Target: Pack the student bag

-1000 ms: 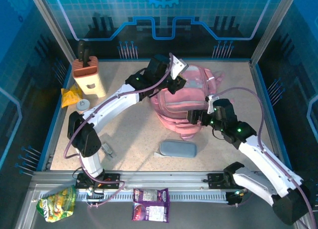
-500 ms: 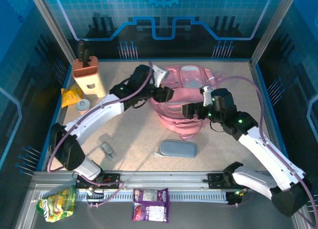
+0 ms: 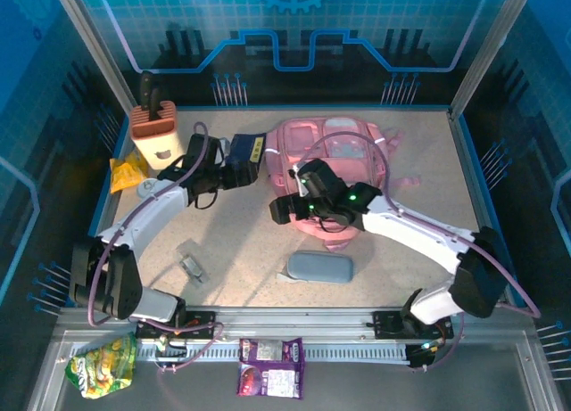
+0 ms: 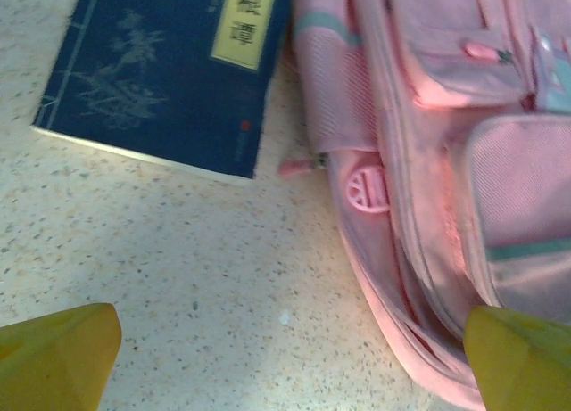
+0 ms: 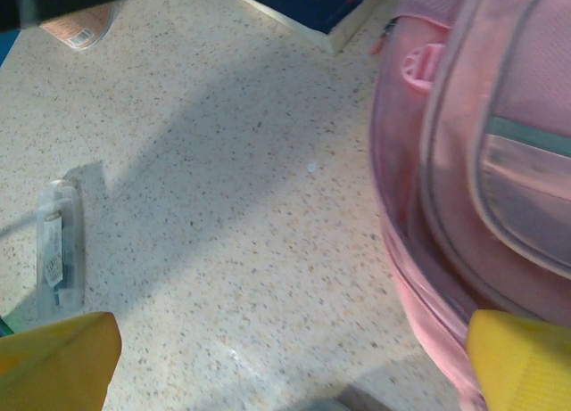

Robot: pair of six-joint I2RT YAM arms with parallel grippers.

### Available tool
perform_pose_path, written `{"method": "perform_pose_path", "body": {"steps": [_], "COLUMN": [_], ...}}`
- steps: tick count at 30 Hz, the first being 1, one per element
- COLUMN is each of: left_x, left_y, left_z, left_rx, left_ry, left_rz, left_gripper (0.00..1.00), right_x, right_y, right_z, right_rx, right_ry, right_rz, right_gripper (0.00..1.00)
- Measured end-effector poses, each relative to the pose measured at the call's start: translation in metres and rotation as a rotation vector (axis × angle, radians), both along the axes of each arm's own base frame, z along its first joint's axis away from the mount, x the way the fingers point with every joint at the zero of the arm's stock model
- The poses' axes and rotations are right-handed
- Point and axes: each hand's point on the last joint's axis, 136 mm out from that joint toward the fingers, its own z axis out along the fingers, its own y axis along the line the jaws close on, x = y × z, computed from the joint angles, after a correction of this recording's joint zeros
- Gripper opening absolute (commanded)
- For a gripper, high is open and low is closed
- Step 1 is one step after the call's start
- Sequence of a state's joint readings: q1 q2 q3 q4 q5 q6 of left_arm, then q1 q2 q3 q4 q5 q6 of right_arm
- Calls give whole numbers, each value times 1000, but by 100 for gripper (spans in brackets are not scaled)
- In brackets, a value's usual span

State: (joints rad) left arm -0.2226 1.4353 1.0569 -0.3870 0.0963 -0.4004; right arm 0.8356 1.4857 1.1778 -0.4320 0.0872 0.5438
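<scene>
**Left end effector opened, and the book lay outside the bag**

Within the last second the left arm had swung back from over the student bag (image 3: 335, 157) toward the counter's (image 3: 241, 242) left edge. The left end effector (image 4: 290, 357) had gone from nearly closed to fully spread. In the left wrist view its yellow fingertips sat wide apart with only counter and the bag's edge between them, so it gripped nothing.

A blue book (image 3: 248, 151), not visible a second earlier, now lay flat on the counter just beside the bag's left side. Whether book and bag actually touched could not be told. The book had probably lain there already, hidden under the left arm.

The right arm had meanwhile crossed in front of the bag. The right end effector (image 3: 284, 210) hung near the bag's front-left corner, also spread wide and empty.

The bag itself lay flat near the middle of the counter's far edge, front pockets up, and had barely shifted. No open mouth showed in any view.

For the task this looked like little progress. The book sat outside the bag, the grey pencil case (image 3: 319, 267) waited near the front edge, and a small clear packet (image 3: 190, 267) lay toward the front-left. With both end effectors free, picking up the book seemed the likeliest next need.
</scene>
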Motion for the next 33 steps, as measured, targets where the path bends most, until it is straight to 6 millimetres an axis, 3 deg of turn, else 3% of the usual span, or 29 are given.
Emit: {"method": "perform_pose_path", "body": {"steps": [8,13,20,27,33], "left_x": [19,43,81,121,127], "left_y": [24,22,23,30,40], "left_z": [-55,-64,-71,-87,-111], "left_rx": [-29,-25,-13,42,93], "left_ry": [150,168,159,175,232], "left_rz": [96,101,114,141,183], "left_gripper": [99,99,99,96,91], "right_x": [20,28,30,37,39], "right_y": [24,32,30,15,6], "right_z": [-28,-34,-34,-33,-24], "right_rx": [-26,-27,-21,-4,21], "right_ry": [50,65,75,92,87], "right_rz": [-59,-72,-83,-125,-149], "right_gripper": [100,100,100,100,100]}}
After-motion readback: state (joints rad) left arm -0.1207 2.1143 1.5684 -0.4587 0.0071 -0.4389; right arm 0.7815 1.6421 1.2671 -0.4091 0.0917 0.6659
